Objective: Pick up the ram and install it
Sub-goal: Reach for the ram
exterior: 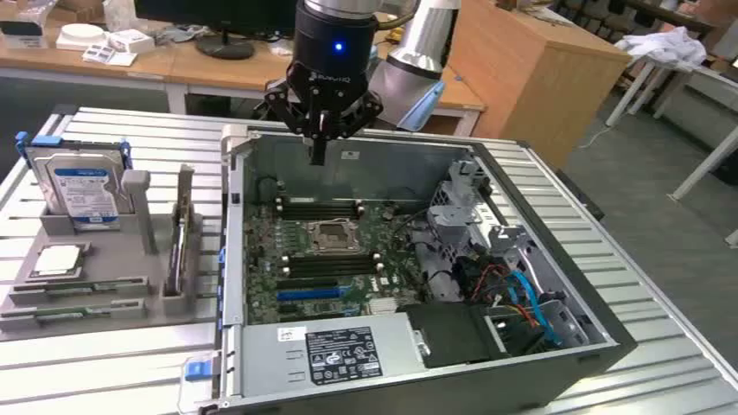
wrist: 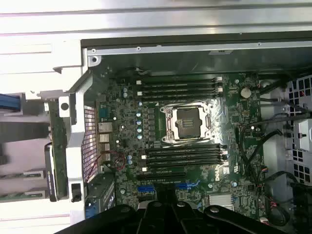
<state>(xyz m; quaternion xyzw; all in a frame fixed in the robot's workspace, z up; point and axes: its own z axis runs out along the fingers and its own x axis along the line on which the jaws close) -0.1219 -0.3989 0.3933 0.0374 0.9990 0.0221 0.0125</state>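
Two ram sticks stand on edge in slots at the front of a grey holder, on the exterior view's left; their green edges also show in the wrist view. My gripper hangs over the motherboard in the open computer case, far from the ram. Its fingers are shut together with nothing between them. The wrist view looks down past the gripper onto the motherboard. Black memory slots run on both sides of the bare processor socket.
The holder also carries a hard drive with a blue label, a square silver processor chip and an upright card. Cables and a drive cage crowd the case's right side. A power supply fills its front.
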